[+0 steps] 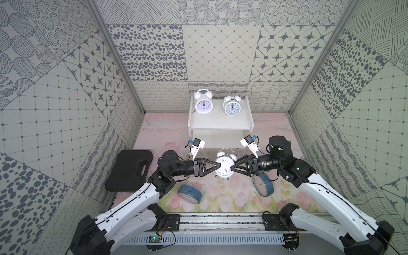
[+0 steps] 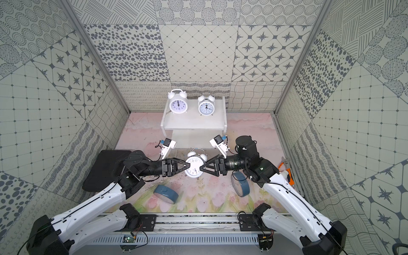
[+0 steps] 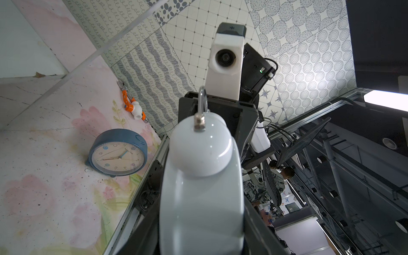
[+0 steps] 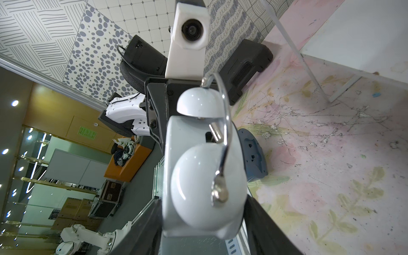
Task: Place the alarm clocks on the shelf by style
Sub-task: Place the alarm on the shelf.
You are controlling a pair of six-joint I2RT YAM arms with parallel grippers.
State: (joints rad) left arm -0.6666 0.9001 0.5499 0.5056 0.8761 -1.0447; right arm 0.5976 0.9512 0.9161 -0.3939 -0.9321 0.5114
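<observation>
Floral tabletop [image 1: 220, 198], white clock [image 1: 225, 169], black numerals, blue clock [image 3: 118, 154], lettering illegible

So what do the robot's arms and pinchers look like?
The left arm and right arm have white shells, black joints and thin black cables. The left end effector and right end effector are black triangles, each with a white camera block.

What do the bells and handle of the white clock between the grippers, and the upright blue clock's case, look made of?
White clock: bells glossy white with sharp highlights; likely painted metal, perhaps plastic. Handle: bare polished metal, mirror shine. Blue clock case: matte, soft sheen, probably plastic.
</observation>
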